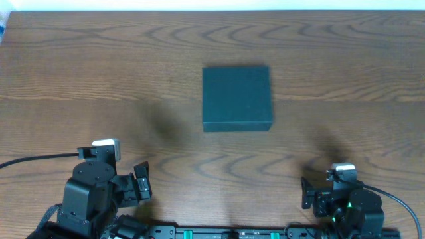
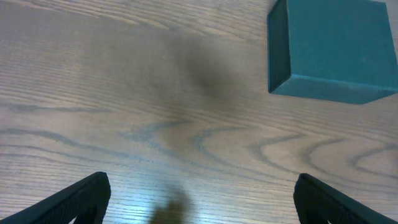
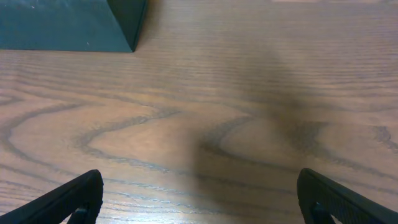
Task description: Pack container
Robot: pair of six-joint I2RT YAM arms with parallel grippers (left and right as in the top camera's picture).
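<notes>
The container (image 1: 236, 97) is a dark teal box, lid shut, in the middle of the wooden table. It also shows at the top right of the left wrist view (image 2: 333, 50) and the top left of the right wrist view (image 3: 68, 23). My left gripper (image 2: 200, 199) is open and empty at the table's front left (image 1: 136, 186), well short of the box. My right gripper (image 3: 199, 200) is open and empty at the front right (image 1: 312, 192), also well short of it. No snack packets are in view.
The wooden table (image 1: 99, 73) stretches all around the box. Both arm bases sit along the front edge (image 1: 219, 232). A pale strip runs along the table's far edge.
</notes>
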